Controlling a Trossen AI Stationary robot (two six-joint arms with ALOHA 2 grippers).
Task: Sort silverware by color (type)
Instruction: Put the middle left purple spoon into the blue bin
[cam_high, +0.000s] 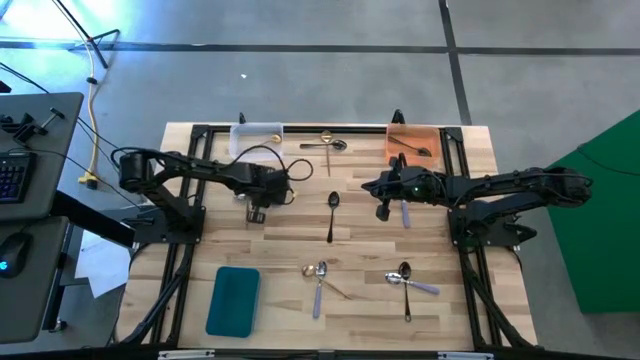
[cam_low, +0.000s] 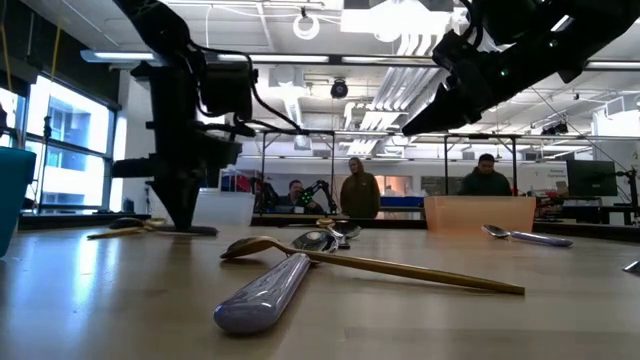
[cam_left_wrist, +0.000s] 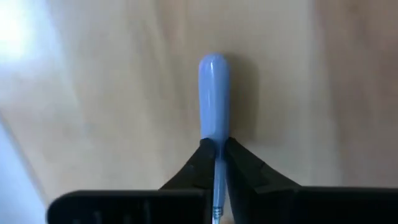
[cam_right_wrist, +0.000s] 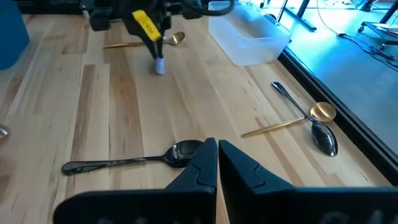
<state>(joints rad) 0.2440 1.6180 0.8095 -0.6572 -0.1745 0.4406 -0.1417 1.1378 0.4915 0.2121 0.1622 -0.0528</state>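
My left gripper (cam_high: 257, 212) points down at the table's left middle, shut on a lilac-handled spoon (cam_left_wrist: 213, 93) whose handle sticks out to the right of the fingertips (cam_right_wrist: 160, 65). Just behind it lies a gold spoon (cam_right_wrist: 144, 42). My right gripper (cam_right_wrist: 216, 150) hangs shut and empty over the table's right middle (cam_high: 383, 208), above a black spoon (cam_right_wrist: 124, 160) lying flat. Another lilac-handled spoon (cam_high: 405, 214) lies under the right arm. Gold and black spoons (cam_right_wrist: 314, 121) lie crossed at the far edge. My left gripper pinches the spoon between its two fingers at the thin metal stem just beside the lilac handle (cam_left_wrist: 216, 155). The fingers come from above, pointing down across the spoon. The spoon lies nearly flat at the tabletop, handle pointing right; whether it touches the wood I cannot tell.
A clear tray (cam_high: 258, 135) and an orange tray (cam_high: 412, 135) holding a black spoon stand at the far edge; a teal tray (cam_high: 233, 300) sits near left. Two more spoon groups (cam_high: 318, 280) (cam_high: 405, 280) lie near the front. People stand in the room behind.
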